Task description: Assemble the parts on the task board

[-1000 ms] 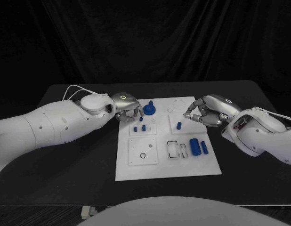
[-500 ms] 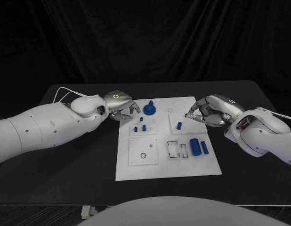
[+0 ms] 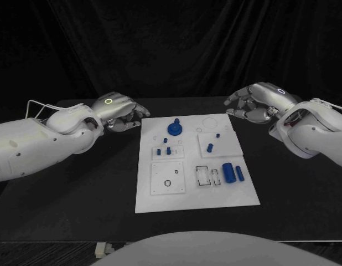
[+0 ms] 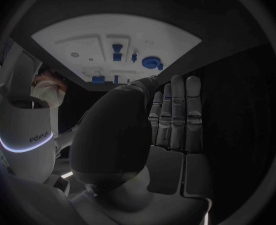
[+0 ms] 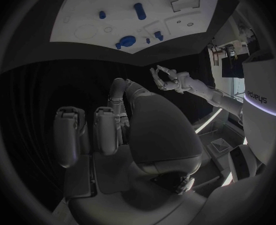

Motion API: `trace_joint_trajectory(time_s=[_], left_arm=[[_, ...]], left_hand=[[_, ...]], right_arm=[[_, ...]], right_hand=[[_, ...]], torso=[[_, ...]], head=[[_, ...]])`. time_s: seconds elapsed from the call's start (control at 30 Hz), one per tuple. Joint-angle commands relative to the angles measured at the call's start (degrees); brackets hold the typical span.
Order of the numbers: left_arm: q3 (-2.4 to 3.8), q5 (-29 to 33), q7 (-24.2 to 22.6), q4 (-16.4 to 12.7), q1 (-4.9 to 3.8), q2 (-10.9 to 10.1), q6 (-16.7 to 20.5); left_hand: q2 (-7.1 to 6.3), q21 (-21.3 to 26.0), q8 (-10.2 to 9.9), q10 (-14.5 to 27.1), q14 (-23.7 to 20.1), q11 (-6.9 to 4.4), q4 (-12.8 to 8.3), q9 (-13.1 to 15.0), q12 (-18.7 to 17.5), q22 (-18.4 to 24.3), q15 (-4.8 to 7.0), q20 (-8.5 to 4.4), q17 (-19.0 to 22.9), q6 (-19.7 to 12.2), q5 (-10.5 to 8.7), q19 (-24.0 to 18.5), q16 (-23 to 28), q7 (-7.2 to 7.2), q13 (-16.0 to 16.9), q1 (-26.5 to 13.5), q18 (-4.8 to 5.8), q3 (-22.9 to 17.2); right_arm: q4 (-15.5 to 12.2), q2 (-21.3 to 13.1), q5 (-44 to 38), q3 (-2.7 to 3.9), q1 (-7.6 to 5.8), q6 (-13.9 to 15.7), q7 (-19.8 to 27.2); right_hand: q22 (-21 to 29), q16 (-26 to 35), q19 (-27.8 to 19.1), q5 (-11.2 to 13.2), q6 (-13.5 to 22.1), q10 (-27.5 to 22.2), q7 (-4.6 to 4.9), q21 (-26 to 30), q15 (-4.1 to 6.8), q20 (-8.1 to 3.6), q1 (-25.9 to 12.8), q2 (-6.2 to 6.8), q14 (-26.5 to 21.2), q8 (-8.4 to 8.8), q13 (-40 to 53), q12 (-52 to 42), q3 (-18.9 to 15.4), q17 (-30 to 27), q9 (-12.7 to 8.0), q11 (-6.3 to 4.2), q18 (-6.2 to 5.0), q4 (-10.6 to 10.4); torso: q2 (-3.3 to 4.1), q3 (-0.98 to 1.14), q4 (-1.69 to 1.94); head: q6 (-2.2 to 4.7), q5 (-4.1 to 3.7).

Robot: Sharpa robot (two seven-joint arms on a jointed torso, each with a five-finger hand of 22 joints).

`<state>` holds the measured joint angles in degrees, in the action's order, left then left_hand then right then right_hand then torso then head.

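The board (image 3: 196, 191) lies in the middle of the table between the 2 hands, its long axis running away from the robot, with blue parts (image 3: 175, 128) on its far half. Both hands hover off the far corners: the left hand (image 3: 119, 113) is empty with fingers loosely curled, and the right hand (image 3: 253, 104) is empty with fingers apart. The round part near the far left corner looks nearer the left hand, and the long part (image 3: 228, 172) at the right edge nearer the right arm.

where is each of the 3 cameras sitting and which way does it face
Head view: on the robot's head, looking down at the task board; left hand and right hand show.
Left wrist view: behind the left hand, facing the board.
Right wrist view: behind the right hand, facing the board.
All share the board.
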<state>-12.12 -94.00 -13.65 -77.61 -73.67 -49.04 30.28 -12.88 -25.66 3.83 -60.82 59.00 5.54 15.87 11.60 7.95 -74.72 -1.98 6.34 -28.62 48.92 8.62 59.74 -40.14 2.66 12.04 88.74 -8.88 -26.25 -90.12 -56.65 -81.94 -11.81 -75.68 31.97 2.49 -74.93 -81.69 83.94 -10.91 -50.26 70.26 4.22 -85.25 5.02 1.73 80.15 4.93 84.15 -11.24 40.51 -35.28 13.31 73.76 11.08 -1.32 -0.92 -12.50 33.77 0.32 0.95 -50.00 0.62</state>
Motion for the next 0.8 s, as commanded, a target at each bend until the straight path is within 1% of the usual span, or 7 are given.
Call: trace_joint_trajectory(time_s=[0.03,0.17,0.27,0.37,0.53,0.63,0.8], left_arm=[[0.03,24.1,-8.7,-1.5,-0.39,-1.2,4.8],[0.02,47.1,-18.1,-2.1,-0.55,-2.2,-1.1],[0.00,59.5,-23.8,-1.4,-0.54,-2.0,-7.0],[-0.01,66.6,-28.2,-0.8,-0.36,-1.7,-11.9],[-0.03,71.0,-31.0,-0.7,-0.05,-1.5,-16.9],[-0.03,72.1,-30.9,-1.3,0.15,-1.5,-19.8],[-0.04,72.9,-30.3,-3.2,0.51,-1.7,-22.8]], left_hand=[[1.30,3.0,0.3,2.5,-4.6,2.65,0.1,-0.3,-1.0,-0.3,-2.89,1.51,2.4,0.6,4.56,-4.8,4.9,3.31,-0.8,-2.3,1.60,1.0],[4.54,12.5,0.4,13.7,-20.2,5.04,0.1,-1.0,-3.1,2.2,-7.99,3.90,8.4,2.2,9.94,-20.6,15.0,9.40,-3.4,-3.9,4.76,5.2],[6.06,18.1,0.0,19.0,-27.9,5.68,0.5,-1.8,-3.4,5.4,-9.31,4.89,11.5,0.9,12.08,-27.1,18.7,9.37,-4.6,-5.8,5.15,7.9],[8.17,22.3,0.0,30.8,-43.1,3.48,0.8,-3.2,-3.5,13.2,-7.55,9.74,18.7,-2.5,16.95,-40.3,27.5,7.52,-7.1,-10.1,5.08,13.7],[11.87,23.3,-0.7,45.9,-54.4,-1.20,0.8,-6.5,-4.6,37.7,-6.36,10.35,25.7,-14.8,12.69,-53.1,35.8,3.40,-9.6,-15.1,5.24,20.9],[13.88,23.2,-1.4,50.4,-55.9,-2.11,1.1,-8.9,-3.4,42.0,-7.28,10.58,27.2,-23.8,11.96,-53.6,36.9,1.00,-9.9,-14.4,4.96,26.9],[16.22,23.4,-1.6,53.6,-57.2,-3.76,0.9,-9.3,-2.6,46.5,-7.24,10.49,27.8,-26.8,8.38,-53.9,38.0,0.52,-10.2,-16.0,5.12,31.7]], right_arm=[[2.4,1.3,-9.0,0.02,-0.54,-0.6,-1.6],[6.0,3.4,-12.0,0.02,-0.77,-1.9,-2.1],[8.2,4.8,-13.0,0.02,-0.69,-2.9,-2.3],[9.8,5.9,-13.6,0.01,-0.36,-4.4,-2.2],[11.3,7.3,-13.9,0.01,0.69,-6.1,-1.9],[12.5,8.2,-14.0,0.01,1.78,-6.3,-1.3],[13.8,9.0,-14.1,0.02,3.46,-5.8,0.1]], right_hand=[[-13.4,0.6,4.0,1.0,-1.3,-1.9,0.13,0.1,-0.25,-0.19,1.0,1.57,2.7,0.29,-2.2,3.3,0.8,-0.6,-0.4,0.26,-0.35,-0.1],[-13.0,1.5,3.4,1.5,-4.1,-5.8,0.83,1.2,-1.12,0.47,3.2,2.39,2.3,0.11,-4.5,7.2,2.3,-2.0,-0.6,1.32,-0.60,-0.5],[-12.9,1.9,3.1,1.1,-4.9,-7.5,1.23,1.7,-1.60,0.90,4.5,3.07,2.1,0.23,-5.3,8.4,2.8,-2.6,-0.7,1.89,-0.72,-0.4],[-12.4,2.4,2.4,0.9,-4.8,-14.9,1.12,3.3,-3.63,2.33,4.9,3.65,1.8,0.98,-8.8,13.8,3.3,-3.4,-1.0,4.47,-1.00,-1.1],[-12.0,2.2,1.8,3.2,-4.7,-17.2,1.04,4.4,-3.98,3.31,4.1,4.13,1.6,1.81,-13.2,16.9,2.3,-3.4,-1.2,5.70,-1.36,-2.4],[-12.7,-0.1,3.0,7.1,-5.8,-15.1,1.20,2.2,-4.12,3.40,1.8,3.97,2.8,1.59,-14.2,16.1,0.6,0.3,-1.0,5.19,-0.84,-3.7],[-13.3,-0.3,3.9,8.1,-6.1,-13.7,1.24,0.5,-4.23,3.52,-1.7,4.33,2.9,2.01,-15.9,16.0,-2.8,-0.1,-1.1,5.01,-0.45,-4.2]], torso=[[-0.03,-0.06,0.11],[-0.07,-0.12,0.09],[-0.04,-0.06,0.07],[0.05,-0.05,0.13],[0.12,-0.03,0.05],[0.07,-0.08,0.03],[0.08,-0.14,0.04]], head=[[0.00,0.03],[0.00,0.47],[0.00,0.26],[0.00,-0.39],[0.00,-0.73],[0.00,-0.77],[0.00,-0.78]])
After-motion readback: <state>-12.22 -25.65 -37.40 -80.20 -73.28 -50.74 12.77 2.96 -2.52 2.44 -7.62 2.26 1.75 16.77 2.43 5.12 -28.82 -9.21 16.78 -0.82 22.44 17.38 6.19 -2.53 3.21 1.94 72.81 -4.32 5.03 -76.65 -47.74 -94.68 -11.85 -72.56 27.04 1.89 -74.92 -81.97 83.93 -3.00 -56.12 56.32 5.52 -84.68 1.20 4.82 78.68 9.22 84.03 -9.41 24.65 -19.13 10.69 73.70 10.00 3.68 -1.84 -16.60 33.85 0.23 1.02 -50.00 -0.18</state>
